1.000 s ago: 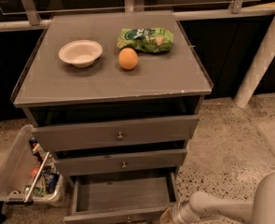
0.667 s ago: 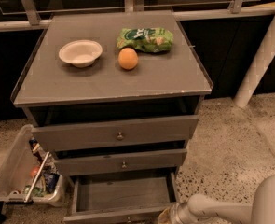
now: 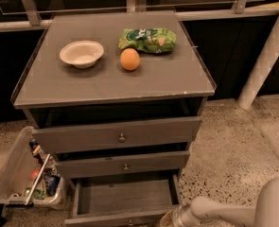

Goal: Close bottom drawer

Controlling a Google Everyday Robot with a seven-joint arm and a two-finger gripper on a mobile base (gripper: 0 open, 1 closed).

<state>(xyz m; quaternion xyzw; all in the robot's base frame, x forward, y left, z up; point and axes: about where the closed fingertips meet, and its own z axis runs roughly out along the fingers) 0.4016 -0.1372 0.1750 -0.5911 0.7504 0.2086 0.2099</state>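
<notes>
we counted three grey drawers (image 3: 82, 137), the bottom drawer (image 3: 125, 196) among them, one white bowl (image 3: 82, 54), one orange (image 3: 130, 59), one green snack bag (image 3: 147, 40), one clear bin (image 3: 13, 171), and one gripper (image 3: 170, 217) at that drawer's right front corner.

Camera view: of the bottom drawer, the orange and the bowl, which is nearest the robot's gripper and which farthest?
The gripper is low down, at the open drawer's right front corner.
1. The bottom drawer: right beside it, lowest of three.
2. The orange: up on the cabinet top, near the middle.
3. The bowl: also on top, further left.
</notes>
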